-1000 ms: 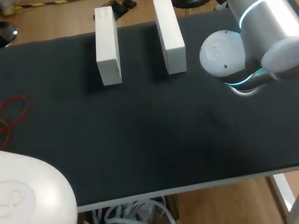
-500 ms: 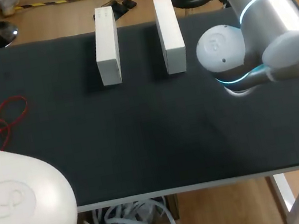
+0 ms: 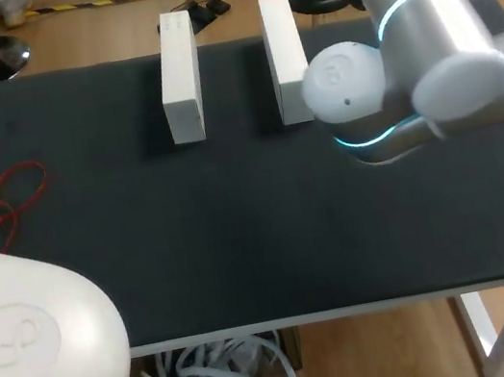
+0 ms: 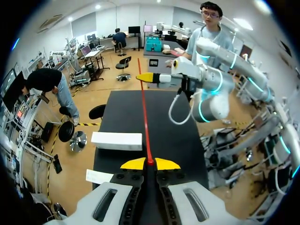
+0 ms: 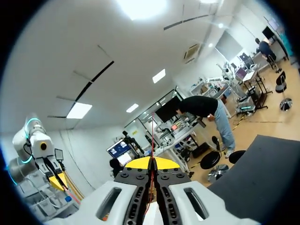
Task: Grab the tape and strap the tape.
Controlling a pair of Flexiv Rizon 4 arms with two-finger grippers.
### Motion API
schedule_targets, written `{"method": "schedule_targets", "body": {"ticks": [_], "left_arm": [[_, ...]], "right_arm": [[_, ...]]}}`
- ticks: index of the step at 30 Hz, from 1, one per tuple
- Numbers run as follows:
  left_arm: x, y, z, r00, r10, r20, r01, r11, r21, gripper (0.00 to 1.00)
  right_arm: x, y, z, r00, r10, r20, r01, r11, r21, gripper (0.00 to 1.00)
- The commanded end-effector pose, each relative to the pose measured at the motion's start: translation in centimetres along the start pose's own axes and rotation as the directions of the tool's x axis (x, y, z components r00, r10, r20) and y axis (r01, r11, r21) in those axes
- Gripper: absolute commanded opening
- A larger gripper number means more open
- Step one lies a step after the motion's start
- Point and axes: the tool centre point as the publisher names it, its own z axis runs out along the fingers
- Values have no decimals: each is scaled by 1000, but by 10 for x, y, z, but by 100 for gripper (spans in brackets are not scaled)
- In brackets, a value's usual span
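Left pincer (image 4: 150,163) and right pincer (image 5: 152,162) were each closed on the thin red tape (image 4: 144,122), stretched between them above the desk (image 3: 243,249). Two blocks (image 3: 179,76) (image 3: 286,55) stood near its far edge.

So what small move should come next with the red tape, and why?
Probably carry the tape sideways over the white blocks, level and taut. It runs straight between the left gripper and the right gripper, both shut on it, but passes beside the blocks' ends, not across them.

No legible text or labels
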Motion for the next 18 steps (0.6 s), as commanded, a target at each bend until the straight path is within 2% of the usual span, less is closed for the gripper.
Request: {"method": "schedule_targets", "body": {"ticks": [1, 6, 11, 16, 18], "left_arm": [[0, -1, -1, 1000, -1, -2, 1, 1000, -5, 0], [0, -1, -1, 1000, -1, -2, 1, 1000, -5, 0], [0, -1, -1, 1000, -1, -2, 1, 1000, -5, 0], [0, -1, -1, 1000, -1, -2, 1, 1000, -5, 0], [0, -1, -1, 1000, -1, -2, 1, 1000, -5, 0]], "right_arm": [[13, -3, -2, 981, -41, 188, 42, 999, 3, 0], [16, -7, 0, 971, -132, 201, 131, 991, 19, 0], [22, -9, 0, 952, -249, 176, 245, 969, 41, 0], [33, -10, 1, 911, -395, 122, 393, 919, 44, 0], [37, -12, 2, 880, -467, 89, 463, 884, 62, 0]]}}
